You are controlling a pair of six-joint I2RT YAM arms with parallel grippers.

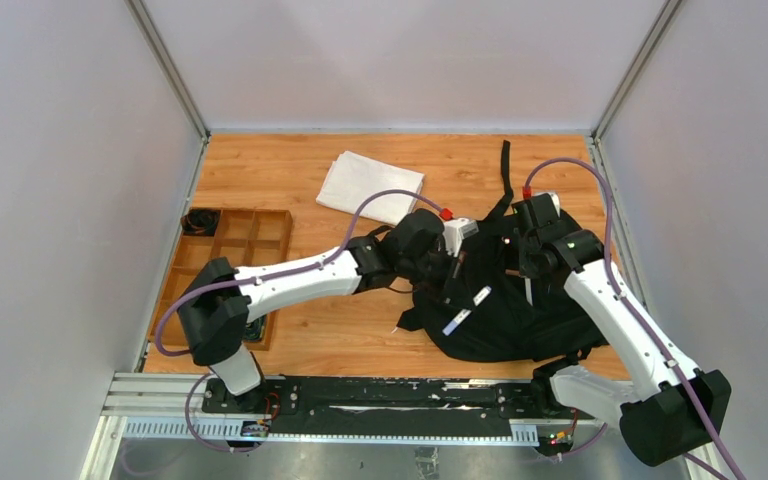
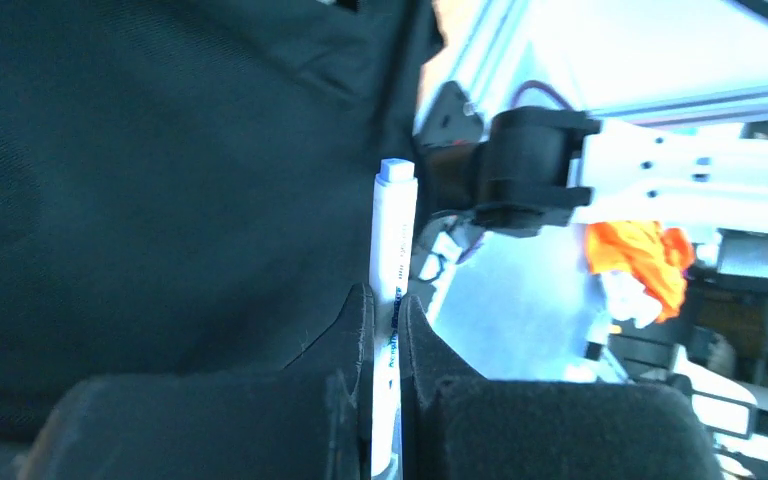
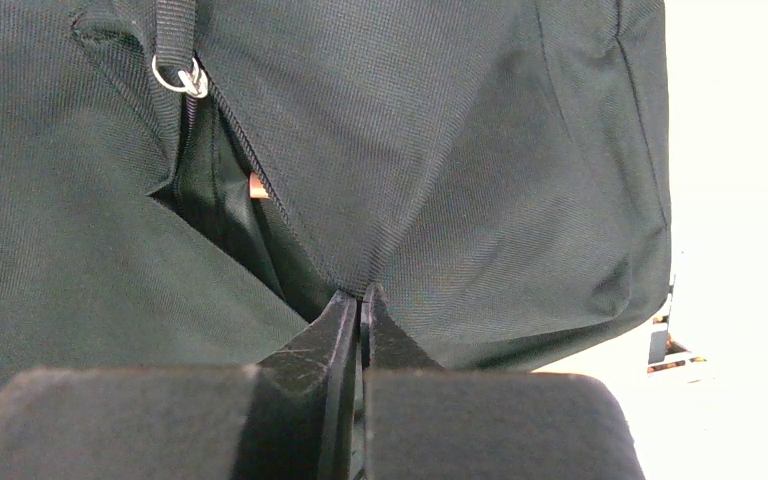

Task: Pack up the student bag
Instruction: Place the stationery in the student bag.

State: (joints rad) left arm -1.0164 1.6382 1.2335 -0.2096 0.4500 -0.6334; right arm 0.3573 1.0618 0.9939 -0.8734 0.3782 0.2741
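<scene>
Left gripper [image 2: 385, 315] squeezes a white pen [image 2: 394, 230]; my wrist view and the top view show that. Right gripper [image 3: 360, 305] pinches the bag [image 3: 480, 150], its strap [image 1: 505, 170] probably pointing away.

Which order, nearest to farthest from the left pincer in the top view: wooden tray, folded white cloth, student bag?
From the left pincer, shut on a white marker:
1. student bag, right beneath it.
2. folded white cloth, beyond it toward the far wall.
3. wooden tray, off to the left side.

Left pincer [image 2: 385, 305] and right pincer [image 3: 360, 305] are both clamped tight
</scene>
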